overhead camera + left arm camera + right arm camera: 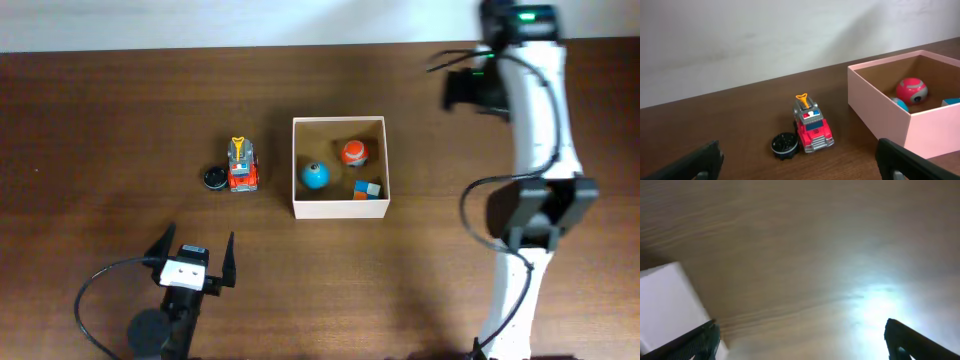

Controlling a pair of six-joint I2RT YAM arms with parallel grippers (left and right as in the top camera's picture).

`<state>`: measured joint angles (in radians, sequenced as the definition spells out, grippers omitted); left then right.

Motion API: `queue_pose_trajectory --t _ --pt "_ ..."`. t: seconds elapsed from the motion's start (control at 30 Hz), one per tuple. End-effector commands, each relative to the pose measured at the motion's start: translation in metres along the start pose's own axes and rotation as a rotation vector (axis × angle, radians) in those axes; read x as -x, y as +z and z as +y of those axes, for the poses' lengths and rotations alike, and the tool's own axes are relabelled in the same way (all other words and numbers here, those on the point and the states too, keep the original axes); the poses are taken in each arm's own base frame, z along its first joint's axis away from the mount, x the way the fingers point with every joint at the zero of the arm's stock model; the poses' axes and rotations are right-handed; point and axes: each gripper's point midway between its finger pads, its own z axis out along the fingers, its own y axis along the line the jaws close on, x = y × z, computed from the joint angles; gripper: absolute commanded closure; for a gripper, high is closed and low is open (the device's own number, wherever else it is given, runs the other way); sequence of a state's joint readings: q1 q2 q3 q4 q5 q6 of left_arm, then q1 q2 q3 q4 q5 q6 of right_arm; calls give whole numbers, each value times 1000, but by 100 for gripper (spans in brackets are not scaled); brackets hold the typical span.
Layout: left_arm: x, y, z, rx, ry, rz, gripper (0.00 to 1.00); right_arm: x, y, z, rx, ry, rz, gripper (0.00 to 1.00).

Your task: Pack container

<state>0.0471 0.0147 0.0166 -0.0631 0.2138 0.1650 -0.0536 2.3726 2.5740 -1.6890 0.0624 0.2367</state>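
The container (340,211) is a square open box with white walls and a tan inside, at the table's middle. In it lie a blue ball (314,176), a red ball (354,152) and a small coloured cube (368,189). A red toy truck (242,165) and a black round disc (214,177) sit just left of it. My left gripper (195,255) is open and empty, in front of the truck (811,129) and the disc (784,145). My right gripper (455,88) is open and empty, right of the container and above bare table (802,335).
The container's wall (880,112) fills the right of the left wrist view, with the red ball (911,90) inside. A white corner of the container (665,305) shows at the left of the right wrist view. A pale wall runs behind the table's far edge.
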Motion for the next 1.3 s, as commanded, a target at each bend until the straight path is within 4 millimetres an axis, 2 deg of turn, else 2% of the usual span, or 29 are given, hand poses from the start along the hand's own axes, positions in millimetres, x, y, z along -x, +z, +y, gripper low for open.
queue_pose_trajectory --t 0.0,0.23,1.27 --pt "-1 0 -4 -18 9 -5 1 0 -1 -17 56 73 25 1" --pt "-1 0 -4 -18 9 -5 1 2 1 -36 104 136 39 1" --pt "-1 0 -4 -18 9 -5 1 2 1 -36 103 135 37 2"
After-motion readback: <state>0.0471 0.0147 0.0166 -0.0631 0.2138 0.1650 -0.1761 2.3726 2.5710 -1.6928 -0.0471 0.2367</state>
